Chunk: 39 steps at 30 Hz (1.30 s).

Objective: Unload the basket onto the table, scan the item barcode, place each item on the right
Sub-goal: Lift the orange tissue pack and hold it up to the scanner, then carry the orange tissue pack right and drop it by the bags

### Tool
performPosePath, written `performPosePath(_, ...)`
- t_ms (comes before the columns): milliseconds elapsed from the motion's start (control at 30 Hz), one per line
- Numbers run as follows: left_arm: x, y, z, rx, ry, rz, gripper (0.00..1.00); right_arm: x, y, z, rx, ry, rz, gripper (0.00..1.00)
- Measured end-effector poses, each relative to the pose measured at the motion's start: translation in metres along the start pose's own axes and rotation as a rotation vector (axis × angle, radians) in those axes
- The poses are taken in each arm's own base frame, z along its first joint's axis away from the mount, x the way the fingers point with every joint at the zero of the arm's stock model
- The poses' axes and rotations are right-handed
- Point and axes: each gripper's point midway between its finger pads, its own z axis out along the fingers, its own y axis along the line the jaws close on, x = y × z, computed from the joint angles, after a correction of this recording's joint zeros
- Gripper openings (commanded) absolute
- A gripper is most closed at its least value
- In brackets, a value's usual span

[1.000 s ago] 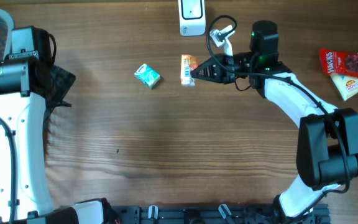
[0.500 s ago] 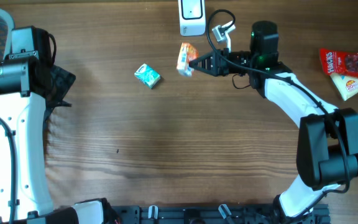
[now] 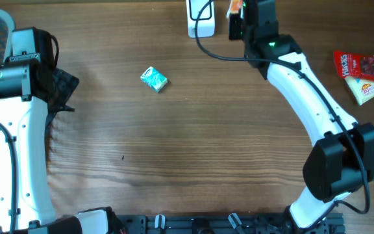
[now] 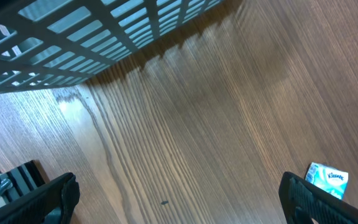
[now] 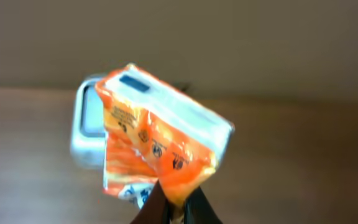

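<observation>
The right claw [image 5: 178, 210] is clamped tight on one crimped corner of the packet [image 5: 160, 137], held aloft in front of the scanner [image 5: 89, 127]. It looks light, soft and slippery, so a mid-seam grip seems steadier. The left claw [image 4: 179, 198] gapes wide, empty.

Bare wooden table [image 3: 193, 143], small teal Kleenex tissue pack [image 3: 154, 78] lying flat left of centre, red snack bag [image 3: 362, 67] at the right edge touching a yellow-and-white packet [image 3: 373, 90], pale slatted basket [image 4: 92, 31] at the far left
</observation>
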Motion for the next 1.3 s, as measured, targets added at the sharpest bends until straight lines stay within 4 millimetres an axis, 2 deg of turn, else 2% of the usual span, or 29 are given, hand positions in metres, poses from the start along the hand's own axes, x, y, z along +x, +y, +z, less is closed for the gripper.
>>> performPosePath(67, 0.0, 0.0, 0.0, -0.001, 0.0, 0.0, 1.0, -0.032, -0.003, 0.002, 0.105, -0.141, -0.088, 0.05)
performPosePath(133, 0.0, 0.0, 0.0, -0.001, 0.001, 0.0, 1.0, -0.051, 0.004, 0.007, 0.191, -0.244, -0.184, 0.05)
performPosePath(233, 0.0, 0.0, 0.0, 0.0, 0.0, 0.0, 1.0, -0.057, 0.033, 0.019, 0.259, -0.344, -0.337, 0.05)
performPosePath(367, 0.0, 0.0, 0.0, 0.0, 0.0, 0.0, 1.0, -0.042, 0.085, 0.035, 0.266, -0.42, -0.572, 0.05)
performPosePath(467, 0.0, 0.0, 0.0, 0.0, 0.0, 0.0, 1.0, -0.023, 0.109, 0.052, 0.24, -0.435, -0.737, 0.05)
performPosePath(633, 0.0, 0.0, 0.0, 0.0, 0.0, 0.0, 1.0, 0.014, 0.109, 0.086, 0.246, -0.377, -0.898, 0.05)
performPosePath(733, 0.0, 0.0, 0.0, 0.0, 0.0, 0.0, 1.0, 0.016, 0.105, 0.09, 0.26, -0.383, -0.894, 0.04)
performPosePath(800, 0.0, 0.0, 0.0, 0.0, 0.0, 0.0, 1.0, 0.008, 0.098, 0.086, 0.304, -0.41, -0.86, 0.05)
performPosePath(900, 0.0, 0.0, 0.0, 0.0, 0.0, 0.0, 1.0, -0.006, 0.071, 0.079, 0.423, -0.417, -0.777, 0.04)
performPosePath(933, 0.0, 0.0, 0.0, 0.0, 0.0, 0.0, 1.0, -0.005, 0.054, 0.077, 0.489, -0.384, -0.733, 0.04)
performPosePath(1000, 0.0, 0.0, 0.0, 0.0, 0.0, 0.0, 1.0, 0.002, -0.001, 0.082, 0.625, -0.292, -0.649, 0.04)
performPosePath(1033, 0.0, 0.0, 0.0, 0.0, 0.0, 0.0, 1.0, 0.011, -0.032, 0.085, 0.702, -0.217, -0.602, 0.04)
performPosePath(1067, 0.0, 0.0, 0.0, 0.0, 0.0, 0.0, 1.0, 0.03, -0.083, 0.085, 0.822, -0.101, -0.528, 0.04)
performPosePath(1100, 0.0, 0.0, 0.0, 0.0, 0.0, 0.0, 1.0, 0.048, -0.121, 0.084, 0.908, -0.001, -0.489, 0.04)
performPosePath(1167, 0.0, 0.0, 0.0, 0.0, 0.0, 0.0, 1.0, 0.085, -0.193, 0.07, 1.096, 0.175, -0.394, 0.04)
performPosePath(1200, 0.0, 0.0, 0.0, 0.0, -0.001, 0.0, 1.0, 0.102, -0.223, 0.06, 1.175, 0.249, -0.364, 0.04)
performPosePath(1267, 0.0, 0.0, 0.0, 0.0, 0.0, 0.0, 1.0, 0.126, -0.262, 0.042, 1.289, 0.341, -0.321, 0.04)
performPosePath(1300, 0.0, 0.0, 0.0, 0.0, 0.0, 0.0, 1.0, 0.135, -0.274, 0.036, 1.328, 0.367, -0.305, 0.04)
